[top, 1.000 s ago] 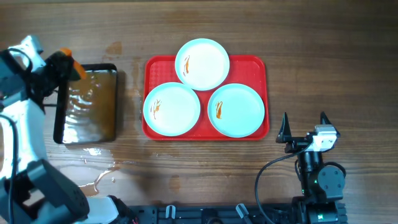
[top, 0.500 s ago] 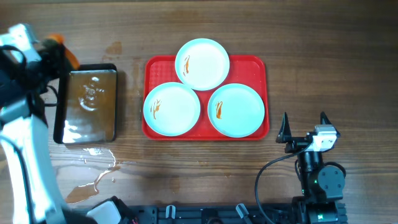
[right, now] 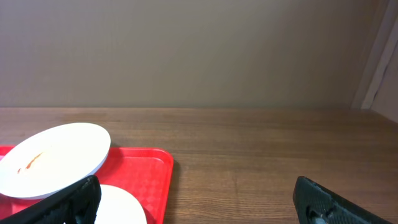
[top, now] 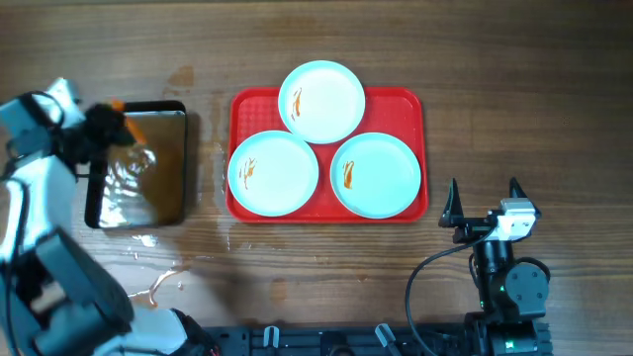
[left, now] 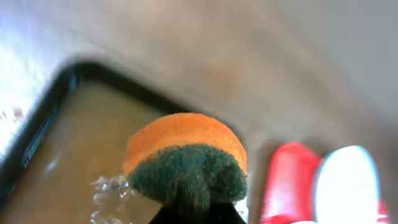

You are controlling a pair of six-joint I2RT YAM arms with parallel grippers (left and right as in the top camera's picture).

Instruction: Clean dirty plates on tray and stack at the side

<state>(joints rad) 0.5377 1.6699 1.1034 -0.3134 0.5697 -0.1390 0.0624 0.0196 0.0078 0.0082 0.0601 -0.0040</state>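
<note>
— Left pincer (top: 111,127), what have you got?

— It's clamped shut on a sponge (left: 185,158), orange on top with a dark green scrub face. I'm holding it low over a black-rimmed pan (top: 186,163). From the wrist view the sponge sits right at the pincer's tip, and the pan's brownish water is rippling just under it.

— And the right pincer (top: 484,193)?

— Spread wide, holding nothing. It's parked above the bare worktop (top: 514,79), both fingers pointing away from its base.

— Where's the tray from there?

— Red tray (top: 410,104) is just ahead of the right pincer and off to its left, close to the left fingertip. From the left pincer it's out to the right, past the pan, with a strip of worktop between pan and tray.

— Plates?

— All 3 are on the tray. 1 plate (top: 321,102) is at the far edge, its near rim overlapping the other 2. Another plate (top: 273,173) is the one closest to the left pincer, and the last plate (top: 376,175) is closest to the right pincer. Each shows a small orange smear.

— Anything else?

— Spilled water (top: 158,282) on the worktop, behind the left pincer near the pan's corner.
</note>
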